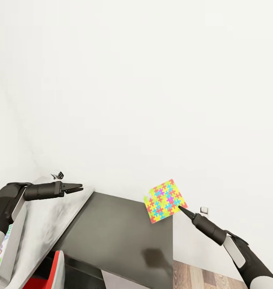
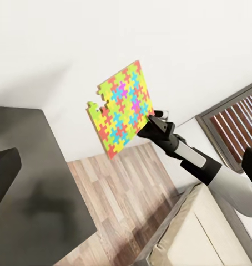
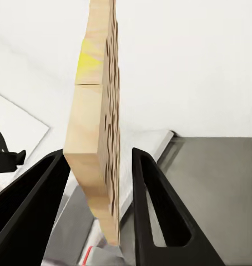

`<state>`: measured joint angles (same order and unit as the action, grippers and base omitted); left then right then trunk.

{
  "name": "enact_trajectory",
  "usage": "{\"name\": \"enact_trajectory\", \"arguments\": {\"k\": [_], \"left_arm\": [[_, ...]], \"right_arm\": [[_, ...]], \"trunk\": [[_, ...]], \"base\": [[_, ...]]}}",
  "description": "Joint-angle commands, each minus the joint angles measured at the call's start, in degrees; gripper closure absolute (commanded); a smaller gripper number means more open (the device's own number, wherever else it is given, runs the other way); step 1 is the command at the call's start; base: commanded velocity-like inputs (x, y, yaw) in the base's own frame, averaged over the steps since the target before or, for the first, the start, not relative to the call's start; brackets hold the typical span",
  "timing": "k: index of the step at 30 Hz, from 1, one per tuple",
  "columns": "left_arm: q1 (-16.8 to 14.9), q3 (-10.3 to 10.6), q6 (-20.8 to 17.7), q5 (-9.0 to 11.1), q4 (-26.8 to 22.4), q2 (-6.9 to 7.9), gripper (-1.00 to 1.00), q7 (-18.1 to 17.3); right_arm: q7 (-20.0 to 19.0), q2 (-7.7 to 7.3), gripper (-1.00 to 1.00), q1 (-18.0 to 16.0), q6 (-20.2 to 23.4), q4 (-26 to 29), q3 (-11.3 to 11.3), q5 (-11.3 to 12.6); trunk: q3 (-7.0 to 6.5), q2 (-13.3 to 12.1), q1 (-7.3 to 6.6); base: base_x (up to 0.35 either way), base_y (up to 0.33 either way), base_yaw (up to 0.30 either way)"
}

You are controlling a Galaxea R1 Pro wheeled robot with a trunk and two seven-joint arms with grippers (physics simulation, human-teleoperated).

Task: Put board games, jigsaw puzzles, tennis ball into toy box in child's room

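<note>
The right pincer (image 1: 181,208) is at the lower right of the head view. It holds one puzzle (image 1: 165,200) by a corner, up in the air in front of the white wall (image 1: 152,80). The puzzle is covered in yellow, pink, blue and green pieces. No words can be read on it. It hangs above the far right edge of the dark cabinet (image 1: 120,233). A dark shadow lies on the cabinet top below it.

In the right wrist view, the puzzle (image 3: 95,138) stands on edge between the two black fingers (image 3: 159,210). Its side looks like pale wood. If the fingers press on it, this view does not make that clear.

In the left wrist view, the puzzle (image 2: 121,108) is in the upper middle, with the right pincer (image 2: 151,121) at its lower corner. Below are the wood floor (image 2: 126,194) and a corner of the bed (image 2: 203,233). A window with slats (image 2: 237,122) is at the right edge.

The left pincer (image 1: 79,187) is at the left of the head view, above the pale worktop (image 1: 48,216). Its fingers are wide apart with nothing in them. At the lower left edge lies a box with colourful print (image 1: 1,253). Its letters are too cut off to read. A red thing (image 1: 52,269) sticks up at the bottom left. A small white wall socket (image 1: 204,210) is near the right pincer.
</note>
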<state>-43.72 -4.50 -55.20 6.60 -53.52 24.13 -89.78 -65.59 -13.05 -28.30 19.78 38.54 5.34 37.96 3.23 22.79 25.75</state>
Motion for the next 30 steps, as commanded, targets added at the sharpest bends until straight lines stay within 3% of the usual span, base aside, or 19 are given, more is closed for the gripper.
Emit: {"name": "enact_trajectory", "arguments": {"k": [1,5,11,25,30], "left_arm": [[-0.05,0.02,-0.61,-0.01,-0.01,0.02,-1.0,-0.22],[-0.05,0.02,-0.61,-0.01,-0.01,0.03,-1.0,-0.22],[-0.05,0.02,-0.61,-0.01,-0.01,0.04,-1.0,-0.22],[-0.05,0.02,-0.61,-0.01,-0.01,0.04,-1.0,-0.22],[-0.05,0.02,-0.6,-0.01,-0.01,0.04,-1.0,-0.22]], "right_arm": [[0.19,-0.04,1.0,-0.06,0.68,0.02,-0.03,0.29],[3.36,-0.14,1.0,-0.28,2.52,0.15,-0.02,-0.07],[4.05,-0.08,1.0,-0.15,5.73,2.28,0.25,-0.08],[4.55,-0.08,1.0,-0.05,6.56,3.4,0.29,-0.08],[4.62,-0.03,1.0,-0.09,6.45,3.46,0.23,-0.1]], "trunk": [[0.13,0.13,0.04],[0.13,0.13,0.04],[0.13,0.13,0.04],[0.12,0.13,0.04],[0.0,0.13,0.04]], "base": [[-0.001,0.0,0.004],[0.0,0.0,0.001],[0.0,0.0,0.0],[0.0,0.0,0.001],[0.0,0.0,0.16]]}}
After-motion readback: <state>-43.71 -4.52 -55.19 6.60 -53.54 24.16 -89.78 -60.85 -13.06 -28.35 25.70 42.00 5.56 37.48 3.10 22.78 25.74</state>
